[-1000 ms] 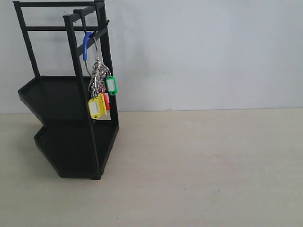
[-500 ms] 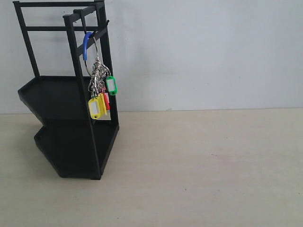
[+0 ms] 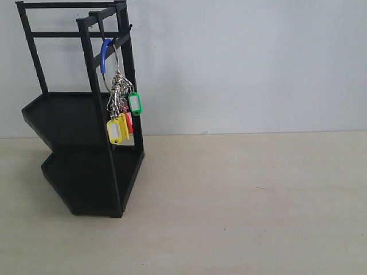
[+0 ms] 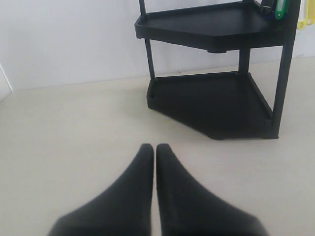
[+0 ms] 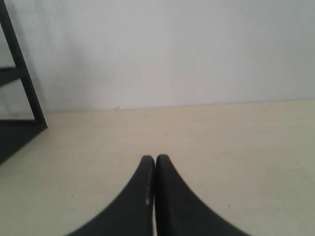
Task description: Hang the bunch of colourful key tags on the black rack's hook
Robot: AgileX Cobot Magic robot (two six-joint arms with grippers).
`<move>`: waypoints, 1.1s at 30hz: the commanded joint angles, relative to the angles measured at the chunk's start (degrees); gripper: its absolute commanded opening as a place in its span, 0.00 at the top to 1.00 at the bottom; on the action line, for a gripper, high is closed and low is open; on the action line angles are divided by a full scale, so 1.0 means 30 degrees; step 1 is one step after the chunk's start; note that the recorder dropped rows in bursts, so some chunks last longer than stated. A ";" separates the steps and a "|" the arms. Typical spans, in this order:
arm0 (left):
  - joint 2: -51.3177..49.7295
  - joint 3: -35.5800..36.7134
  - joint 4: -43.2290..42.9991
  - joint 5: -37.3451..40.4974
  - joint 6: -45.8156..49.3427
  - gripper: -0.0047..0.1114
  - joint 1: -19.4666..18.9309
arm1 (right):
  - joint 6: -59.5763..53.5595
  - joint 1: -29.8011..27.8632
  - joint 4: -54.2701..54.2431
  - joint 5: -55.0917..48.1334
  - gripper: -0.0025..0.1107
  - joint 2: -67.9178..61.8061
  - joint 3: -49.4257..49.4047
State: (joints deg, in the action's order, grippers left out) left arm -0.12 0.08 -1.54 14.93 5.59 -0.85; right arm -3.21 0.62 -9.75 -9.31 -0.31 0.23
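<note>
The colourful key tag bunch (image 3: 121,109) hangs from the hook (image 3: 110,41) on the black rack (image 3: 80,143) at the left of the exterior view, its blue-sleeved ring over the hook and the tags dangling beside the rack's front post. No arm shows in the exterior view. In the left wrist view my left gripper (image 4: 155,148) is shut with nothing in it, well above the table, facing the rack (image 4: 216,103); a green tag (image 4: 279,9) peeks in at the frame's edge. My right gripper (image 5: 155,159) is shut and empty over bare table.
A pale wall stands behind the light wooden table (image 3: 246,200). The rack's post and lower tray (image 5: 19,98) show at the edge of the right wrist view.
</note>
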 commanded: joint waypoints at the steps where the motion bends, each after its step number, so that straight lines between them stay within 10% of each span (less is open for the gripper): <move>1: 0.0040 -0.0026 0.0066 -0.0123 -0.0014 0.92 0.0023 | -0.2061 -0.0014 0.0112 -0.1515 0.98 0.0103 -0.0076; 33: 0.0040 -0.0026 0.0066 -0.0123 -0.0014 0.92 0.0023 | -0.0392 -0.0932 -0.0080 -0.3501 0.98 0.0103 -0.0076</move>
State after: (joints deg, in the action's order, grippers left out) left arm -0.12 0.08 -1.54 14.93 5.59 -0.85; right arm -4.42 -1.98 -9.97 -19.86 -0.31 -0.03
